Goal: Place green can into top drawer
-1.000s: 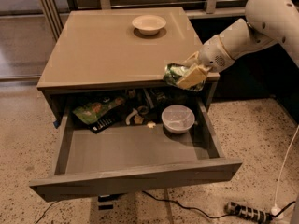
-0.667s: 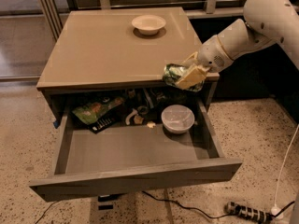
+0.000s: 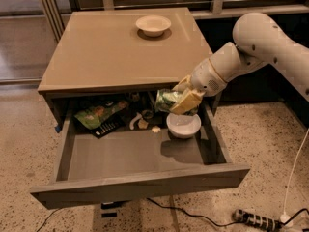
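Gaping wide, the top drawer [image 3: 140, 186] is standing open, a white bowl [image 3: 183, 125] sitting inside at right. Just above it the gripper [image 3: 186, 100] is clamping the green can [image 3: 165, 100], hanging below the front edge of the tabletop [image 3: 116, 57] near its right corner. A cream bowl [image 3: 153, 25] is resting by the far edge.

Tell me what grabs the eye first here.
The white arm's gripper holds the green can above the right rear of the open top drawer, just over a white bowl. A green snack bag lies at the drawer's back left; a cream bowl sits on the cabinet top.
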